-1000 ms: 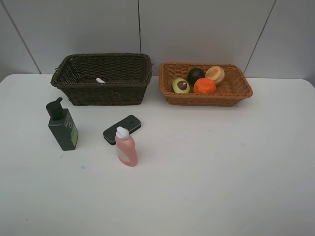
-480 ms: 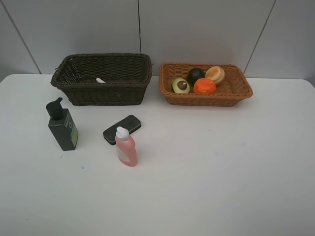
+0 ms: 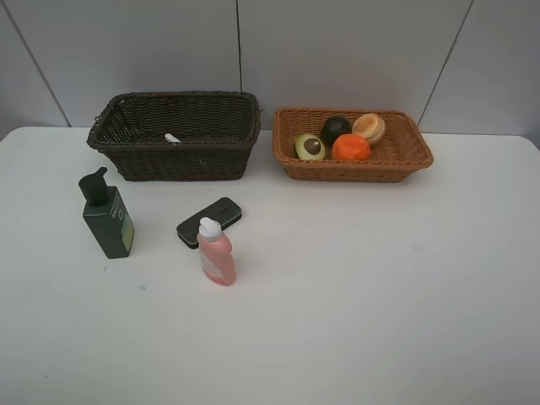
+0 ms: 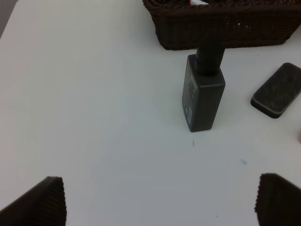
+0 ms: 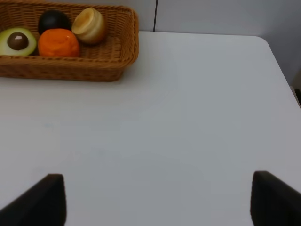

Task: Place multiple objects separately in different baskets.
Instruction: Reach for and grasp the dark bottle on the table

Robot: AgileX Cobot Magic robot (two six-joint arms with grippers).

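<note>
Exterior high view shows two woven baskets at the back of the white table, side by side and a little apart, and eight objects in total. No arm is visible in this view.

On the left stands one dark green pump bottle, upright on the table in front of the dark brown basket. Inside this deeper basket lies one white marker, and I see no other thing in it. To the right of the pump bottle, one black flat device lies flat on the table. One pink bottle with a white cap stands upright just in front of it. So three objects are on the table.

On the right, the light tan basket holds four fruits close together: one halved avocado, one dark mangosteen, one orange and one tan round fruit.

Left wrist view shows the left gripper above the bare table, with the pump bottle ahead of it. Its two fingers are spread wide and nothing is between them.

Right wrist view shows the right gripper also spread wide and empty, over bare table, with the tan basket well apart from it.
</note>
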